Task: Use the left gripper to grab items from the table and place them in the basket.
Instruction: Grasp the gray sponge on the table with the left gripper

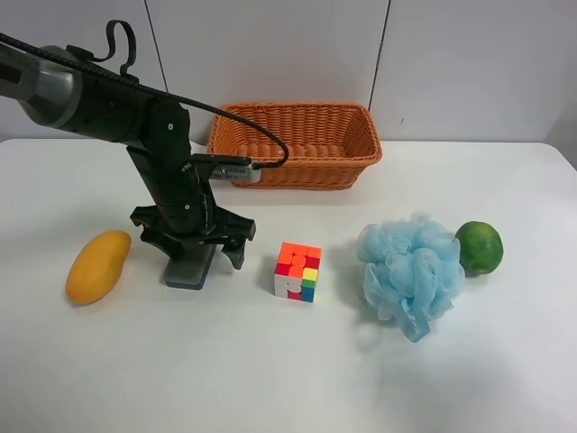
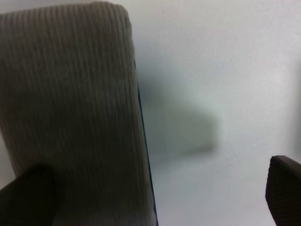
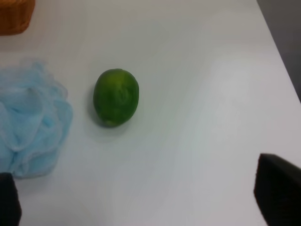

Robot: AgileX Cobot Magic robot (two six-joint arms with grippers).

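Since the basket (image 1: 297,171) looks empty, none of the 5 items is in yet; all lie on the table (image 1: 270,379). Over the pad (image 1: 187,269) the left tool (image 1: 194,245) hangs low, jaws spread wide, gripping nothing, so the 1st pick seems about to begin. The pad has a grey ribbed top and a blue base, and lies flat between mango (image 1: 97,265) and cube (image 1: 298,271). Puff (image 1: 410,271) and green fruit (image 1: 479,247) sit well apart from it. The right tool (image 3: 141,197) is wide too, near the fruit.

The left arm (image 1: 167,153) is matte black with rounded joints, apart from one grey cylindrical segment (image 1: 41,86). A black braided cable (image 1: 225,115) runs along it to a small grey plug (image 1: 236,170). Its pincer (image 1: 192,245) is black, with two blunt fingers.
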